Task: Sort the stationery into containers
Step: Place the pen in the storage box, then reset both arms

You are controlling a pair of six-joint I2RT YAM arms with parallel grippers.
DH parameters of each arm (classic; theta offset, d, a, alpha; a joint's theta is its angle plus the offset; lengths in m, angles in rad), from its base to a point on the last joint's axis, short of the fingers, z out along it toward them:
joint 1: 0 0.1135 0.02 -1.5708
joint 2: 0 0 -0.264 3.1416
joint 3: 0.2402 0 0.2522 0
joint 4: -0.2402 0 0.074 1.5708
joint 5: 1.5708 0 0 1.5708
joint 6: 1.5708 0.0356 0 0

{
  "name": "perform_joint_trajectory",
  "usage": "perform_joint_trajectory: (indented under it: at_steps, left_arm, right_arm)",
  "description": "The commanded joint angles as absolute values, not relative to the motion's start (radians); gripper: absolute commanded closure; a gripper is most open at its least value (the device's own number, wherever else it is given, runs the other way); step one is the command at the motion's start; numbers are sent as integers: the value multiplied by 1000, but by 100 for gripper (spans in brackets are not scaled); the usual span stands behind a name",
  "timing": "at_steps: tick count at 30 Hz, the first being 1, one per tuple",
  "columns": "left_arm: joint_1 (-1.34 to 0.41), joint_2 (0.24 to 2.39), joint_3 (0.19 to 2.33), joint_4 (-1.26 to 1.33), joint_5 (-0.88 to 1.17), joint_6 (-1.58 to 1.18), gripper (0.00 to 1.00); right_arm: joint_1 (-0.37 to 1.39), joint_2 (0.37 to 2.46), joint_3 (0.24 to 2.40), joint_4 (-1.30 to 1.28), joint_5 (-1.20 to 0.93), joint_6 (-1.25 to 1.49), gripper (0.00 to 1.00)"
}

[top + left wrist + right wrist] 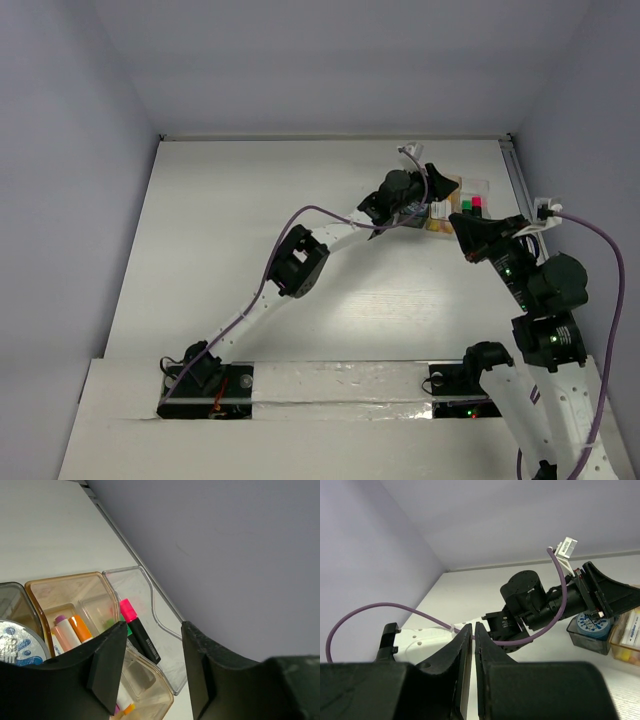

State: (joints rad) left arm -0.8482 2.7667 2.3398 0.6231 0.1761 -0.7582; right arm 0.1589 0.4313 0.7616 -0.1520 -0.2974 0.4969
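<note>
The containers [462, 196] stand in a joined row at the table's far right. In the left wrist view, the clear tray [160, 625] holds a black highlighter with a pink cap [136, 628], with a green cap [129, 630] beside it. An amber tray [60, 597] holds an orange pen [80, 628] and a white, purple-tipped pen [65, 630]. The dark grey tray [12, 605] holds a blue-white roll [17, 642]. My left gripper [152, 667] is open and empty just above the trays. My right gripper [472, 630] is shut and empty, near the trays [460, 222].
A nearer amber tray [150, 690] lies under my left fingers with pen tips showing. The side wall [240, 555] and a rail [515, 175] run close behind the containers. My left arm [535, 605] fills the middle of the right wrist view.
</note>
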Motion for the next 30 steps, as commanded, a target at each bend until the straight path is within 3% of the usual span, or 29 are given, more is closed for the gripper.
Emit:
perform_joint_trajectory:
  at_steps: [1, 8, 13, 16, 19, 20, 25, 26, 30]
  left_arm:
    - [-839, 2717, 2365, 686, 199, -733, 55]
    - [-839, 2525, 2240, 727, 236, -646, 39]
    - [-839, 2228, 1936, 811, 206, -502, 28]
    - [-839, 2059, 1772, 825, 172, -424, 21]
    - [-839, 1882, 1599, 816, 132, -384, 20]
    - [-839, 1837, 1548, 810, 92, -368, 18]
    - [-839, 1521, 1154, 786, -33, -362, 19]
    - [-839, 1406, 1093, 772, -73, -362, 19]
    - [-839, 1104, 812, 630, -201, -394, 17]
  right_arm:
    - [169, 439, 755, -107, -282, 483, 87]
    - [169, 436, 767, -129, -249, 466, 86]
    - [169, 400, 830, -163, -169, 474, 75]
    - [169, 367, 853, -166, -135, 479, 64]
    - [169, 356, 874, -184, -115, 479, 45]
    - [169, 357, 879, -195, -112, 479, 32]
    - [169, 338, 911, -233, -31, 463, 34]
    - [169, 321, 911, -232, -6, 450, 1]
    - [169, 287, 897, -232, 55, 440, 0]
